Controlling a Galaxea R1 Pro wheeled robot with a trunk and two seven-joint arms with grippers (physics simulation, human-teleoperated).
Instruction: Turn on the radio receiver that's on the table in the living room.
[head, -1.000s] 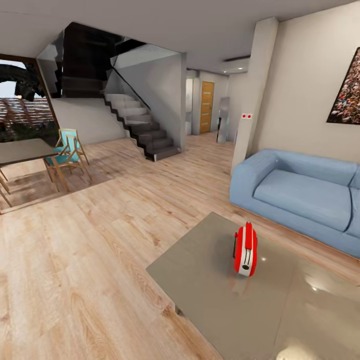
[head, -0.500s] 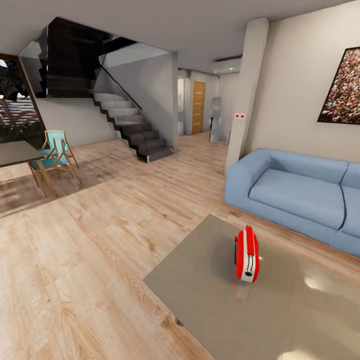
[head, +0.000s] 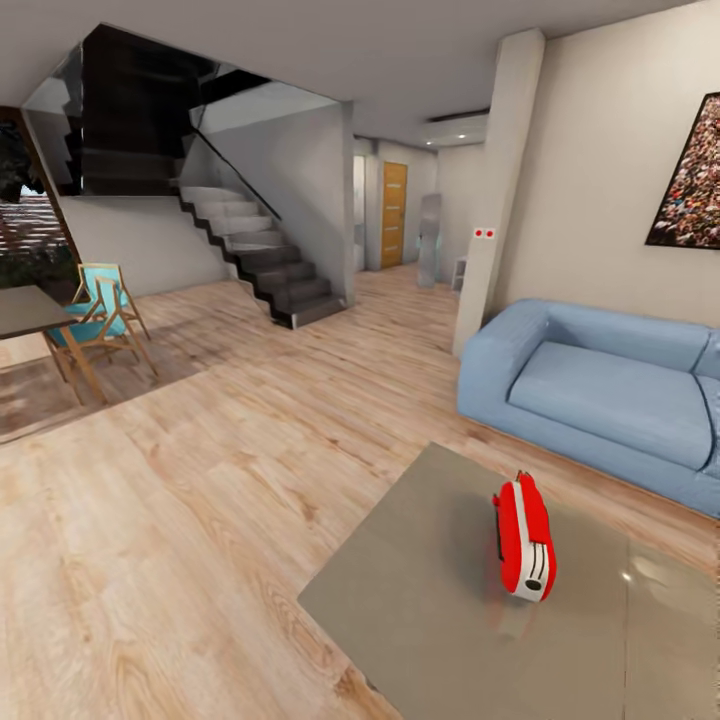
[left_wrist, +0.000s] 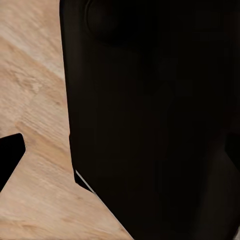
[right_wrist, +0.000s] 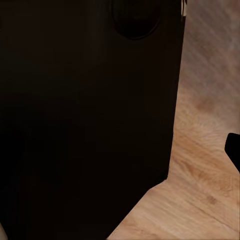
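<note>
So from the head cam I've got the living room in front of me: the radio receiver (head: 524, 538) is standing upright on the low grey bench (head: 420, 590), roughly mid-top and closer to the edge facing the blue sofa (head: 600, 395). I'm seeing it end-on, so mostly the red side with white trim (dial face isn't visible from here). Crowd picture (head: 690, 180) hangs on the wall above the sofa. Off to my left there's the staircase (head: 255, 255) and a dark table (head: 25, 312) with a teal-seated wooden chair (head: 100, 320). Both wrist cams give me dark robot body over plank floor (head: 180, 480), so I can't tell whether either arm's fingers are apart or together.
</note>
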